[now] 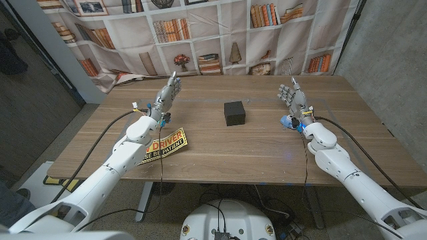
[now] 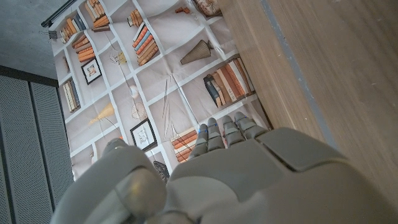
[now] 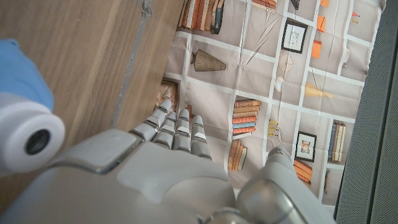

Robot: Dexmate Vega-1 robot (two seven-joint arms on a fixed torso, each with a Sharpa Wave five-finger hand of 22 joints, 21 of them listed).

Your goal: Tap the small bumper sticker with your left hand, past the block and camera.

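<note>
Yellow bumper sticker [image 1: 163,146] lies flat near the counter's [image 1: 220,150] front edge, partly under my left forearm, well short of the black block [image 1: 234,113]. My left hand [image 1: 168,94] hovers beyond it, empty, fingers extended. I'd draw it back toward me, then lower it gently for a light touch. My right hand [image 1: 293,98] waits empty, fingers apart, beside the blue-and-white camera [image 1: 293,123].

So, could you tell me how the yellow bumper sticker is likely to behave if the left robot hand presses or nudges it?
The bumper sticker lies flat and thin on the table, so it is probably light and floppy. A tap should leave it in place; a sideways nudge might slide it on the smooth wood.
</note>
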